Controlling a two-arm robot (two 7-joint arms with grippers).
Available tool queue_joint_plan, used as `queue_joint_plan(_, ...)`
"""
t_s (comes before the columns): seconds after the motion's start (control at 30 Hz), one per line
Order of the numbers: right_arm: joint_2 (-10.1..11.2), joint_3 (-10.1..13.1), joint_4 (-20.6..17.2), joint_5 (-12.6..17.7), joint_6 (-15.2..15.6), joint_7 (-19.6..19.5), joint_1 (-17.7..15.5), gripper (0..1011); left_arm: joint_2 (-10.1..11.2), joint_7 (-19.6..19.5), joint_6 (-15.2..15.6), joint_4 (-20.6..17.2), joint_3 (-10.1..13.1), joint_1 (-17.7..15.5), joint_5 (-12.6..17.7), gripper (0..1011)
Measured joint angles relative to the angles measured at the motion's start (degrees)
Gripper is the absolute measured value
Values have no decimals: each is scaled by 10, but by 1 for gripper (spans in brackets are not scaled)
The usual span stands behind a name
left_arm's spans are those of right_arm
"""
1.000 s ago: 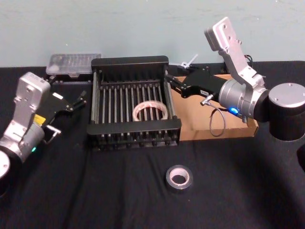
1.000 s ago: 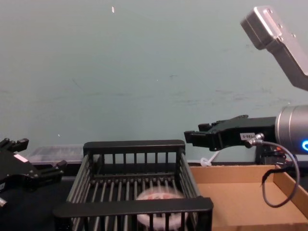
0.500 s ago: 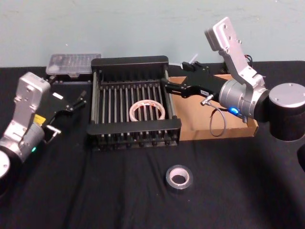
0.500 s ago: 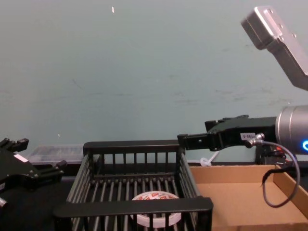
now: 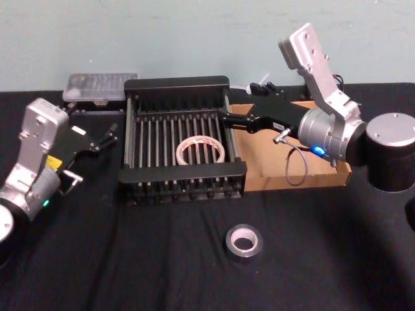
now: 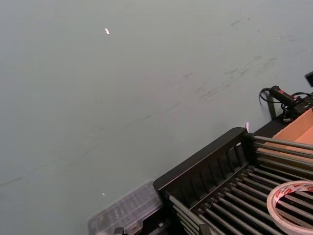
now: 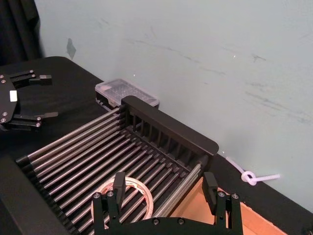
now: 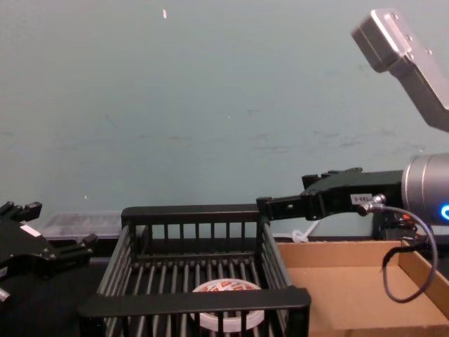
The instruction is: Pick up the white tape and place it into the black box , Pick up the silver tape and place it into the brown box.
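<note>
- We find the flat white roll of tape with the red-and-white printed top, the white tape (image 5: 201,150) (image 8: 227,298) (image 7: 131,193) (image 6: 295,201), lying flat on the barred floor of the black box (image 5: 183,85) (image 8: 193,213) (image 7: 171,129) (image 6: 200,168), a black plastic crate with slatted sides and thick rims
- The white tape sits toward the right half of the black box, free of both grippers
- We find the thick grey-silver roll of duct tape, the silver tape (image 5: 243,240), lying flat on the black tablecloth (image 5: 130,259), in front of the black box and well apart from it
- The brown box (image 5: 305,178) (image 8: 351,288), a shallow brown cardboard tray with low walls, stands just beside the right wall of the black box
- We locate the right gripper (image 5: 224,115) (image 8: 263,207) (image 7: 166,187) above the right rim of the black box, toward its far end; its fingers are spread wide and hold nothing
- We locate the left gripper (image 5: 109,135) (image 8: 52,246) (image 7: 30,96) parked to the left of the black box; its fingers stand apart and hold nothing
- A clear plastic lidded case (image 5: 100,87) (image 7: 127,91) (image 6: 124,215) lies behind the far left corner of the black box, near the wall
</note>
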Motion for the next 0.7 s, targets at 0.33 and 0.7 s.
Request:
queue_joint_plan(0.33,54,26,-86,12,34,9,-39,1002,0,0,0,0,0,0,0,1001)
queue_joint_plan(0.7,128,56,-191,56,75,30,-110,1002,0,0,0,0,0,0,0,1001)
